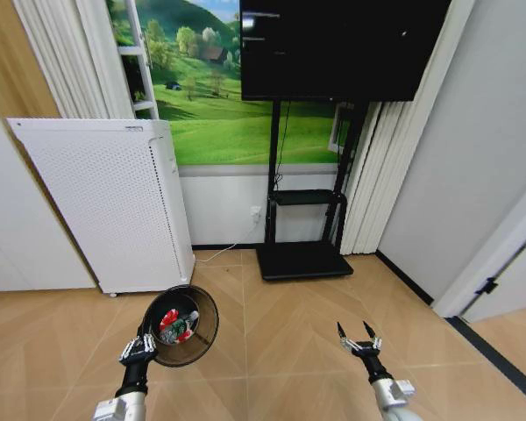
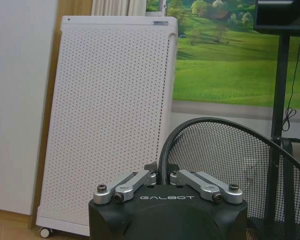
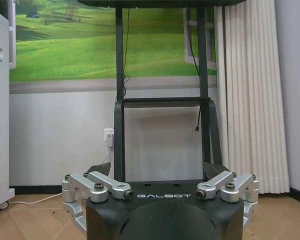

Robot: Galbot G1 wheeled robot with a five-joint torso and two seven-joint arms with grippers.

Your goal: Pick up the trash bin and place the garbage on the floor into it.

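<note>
Holding the trash bin (image 1: 182,325) by its rim, the left gripper (image 1: 138,348) sits at about seven o'clock in the head view, fingers clamped on the black wire edge. The left wrist view shows the rim (image 2: 166,150) passing between the closed jaws. The bin hangs tilted, mouth turned up toward the head camera, clear of the floor (image 1: 280,307). Inside lies the garbage (image 1: 177,324): a red-and-white wrapper, a red scrap, and what looks like a small green-labelled bottle. No litter is visible on the herringbone boards, so the collecting looks finished.

The right gripper (image 1: 358,335) waits at five o'clock, its fingers spread apart and holding nothing.

What seems left is keeping the load steady or setting it down. A one-sided rim pinch lets a light mesh basket swing, so the wrist should move slowly and keep the mouth uppermost; tipping further could spill the pieces. The white perforated appliance (image 1: 105,202) stands at ten o'clock, close beside the bin, so any lowering is safer toward the open boards nearer centre.
</note>
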